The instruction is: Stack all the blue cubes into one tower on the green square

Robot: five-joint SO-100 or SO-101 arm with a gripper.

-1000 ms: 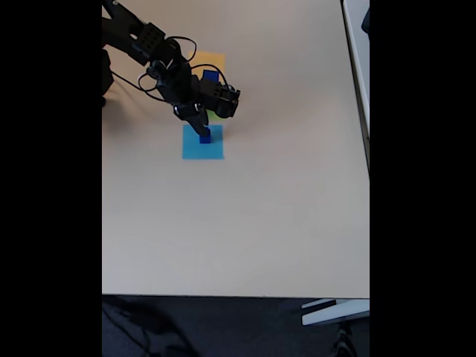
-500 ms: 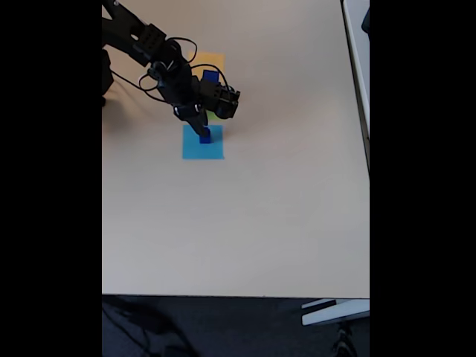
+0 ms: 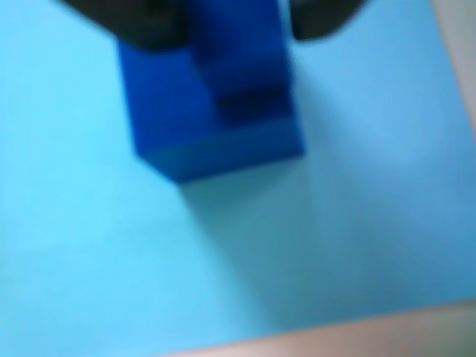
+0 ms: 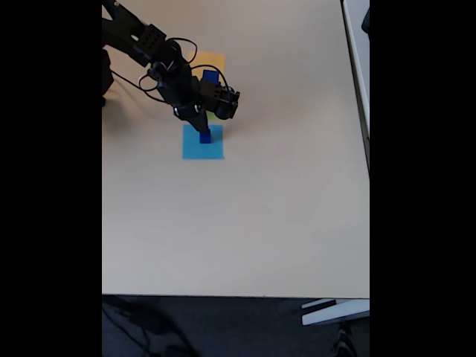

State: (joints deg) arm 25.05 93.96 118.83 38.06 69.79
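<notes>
- Because the counter is bare in front, the work sits far back: the light-blue square lies under the hand, the orange-yellow square beyond it with another blue cube.
- While the fixed view gives this layout, the green square is mostly hidden just behind the hand.
- The wrist view shows the small blue cube resting on light-blue paper, dark fingers at its sides; probably pinching it, but blur leaves that untold.
</notes>
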